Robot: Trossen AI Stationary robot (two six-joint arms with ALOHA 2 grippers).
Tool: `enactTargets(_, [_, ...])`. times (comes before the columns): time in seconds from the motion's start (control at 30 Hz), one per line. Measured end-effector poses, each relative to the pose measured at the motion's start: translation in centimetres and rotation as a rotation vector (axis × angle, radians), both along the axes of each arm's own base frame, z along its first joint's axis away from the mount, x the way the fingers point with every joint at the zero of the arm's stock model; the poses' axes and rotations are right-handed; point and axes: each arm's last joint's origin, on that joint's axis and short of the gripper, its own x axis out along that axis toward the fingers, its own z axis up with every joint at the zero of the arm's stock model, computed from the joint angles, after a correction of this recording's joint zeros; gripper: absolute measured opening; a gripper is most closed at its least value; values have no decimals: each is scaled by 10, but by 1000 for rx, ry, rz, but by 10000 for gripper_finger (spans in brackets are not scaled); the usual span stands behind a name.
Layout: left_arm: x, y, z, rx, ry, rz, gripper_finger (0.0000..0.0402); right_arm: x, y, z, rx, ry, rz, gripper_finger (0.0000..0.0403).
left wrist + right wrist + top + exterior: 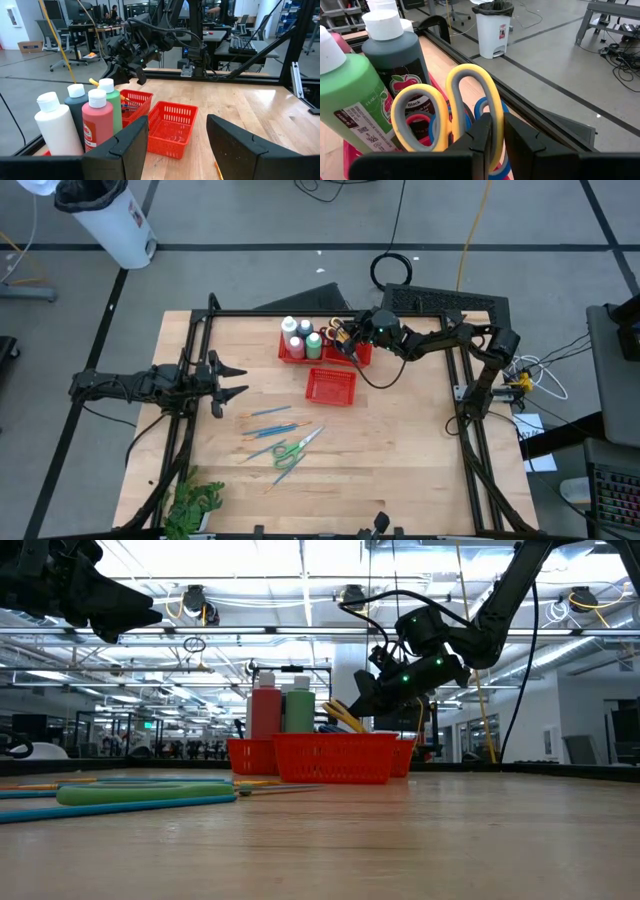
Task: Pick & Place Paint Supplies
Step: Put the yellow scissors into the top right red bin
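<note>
Yellow-handled scissors (452, 107) stand handles-up in the far red basket (362, 354), among other scissors; red and blue handle loops show beside them in the right wrist view, exact count of pairs not readable. The right gripper (352, 344) is over that basket, its fingers (487, 132) closed on one yellow handle loop. Judgement: this pair is either just being set in or about to be released.

Bottles: four white-capped, counted in the left wrist view: white (59, 131), dark grey-blue (79, 110), pink (101, 126), green (113, 102). All stand upright in the bottle basket (291, 352), touching the scissors basket on its left side as seen from above.

A third red basket (331, 386) sits just in front of those two, toward the table middle. It looks empty in the left wrist view.

Still loose on the table, nearer the front edge than the empty basket: green-handled scissors (291, 452), one pair, plus thin brushes (270, 411), roughly four or five blue ones and an orange one; too fine to count surely.

Left gripper (232, 380) waits well to the left of the empty basket, fingers spread apart, holding nothing.

Progress, as judged: bottles done, scissors mostly done, one pair left. Brushes not yet begun; the empty basket is presumably theirs.

A leafy plant (192, 502) sits at the front left corner, not part of the job.
</note>
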Motion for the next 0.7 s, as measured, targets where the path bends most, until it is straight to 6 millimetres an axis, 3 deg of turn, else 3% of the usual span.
enactTargets(0.53, [0,0,0,0,0,0,209,0,0,0,2,-1,-1,44])
enactTargets(0.7, [0,0,0,0,0,0,209,0,0,0,-21,14,8,76])
